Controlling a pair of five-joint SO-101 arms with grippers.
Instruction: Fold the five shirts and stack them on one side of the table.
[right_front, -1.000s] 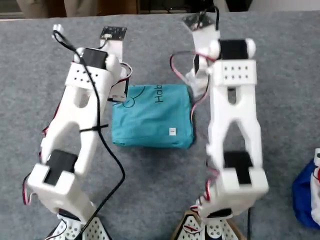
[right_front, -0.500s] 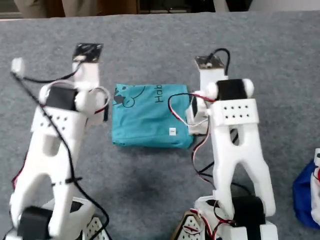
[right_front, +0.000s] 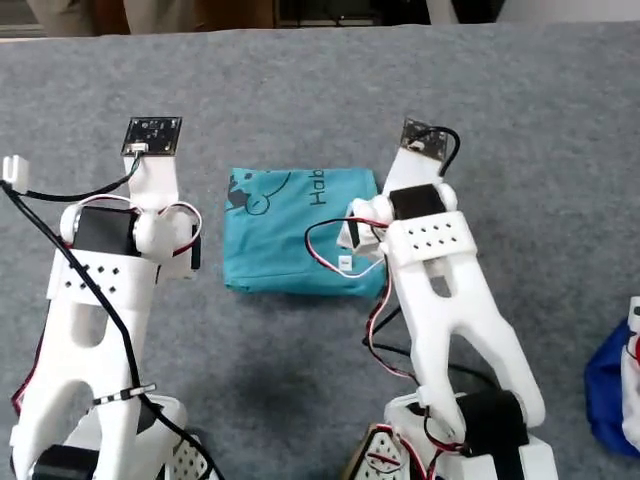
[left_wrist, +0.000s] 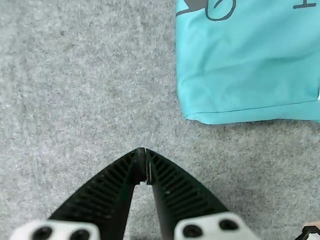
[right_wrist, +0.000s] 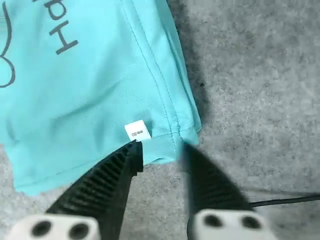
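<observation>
You see the left gripper (left_wrist: 144, 151) pressed together beside the folded teal shirt (left_wrist: 250, 60); your right gripper (right_wrist: 160, 149) is spread around its corner.

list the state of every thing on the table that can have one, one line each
teal shirt: folded into a rectangle, lying flat on the table between the arms
left claw: shut, holds nothing, over bare table beside the shirt
right claw: open, one finger either side of the shirt's corner near the white tag
blue cloth: bunched up, unfolded, at the table's edge
</observation>
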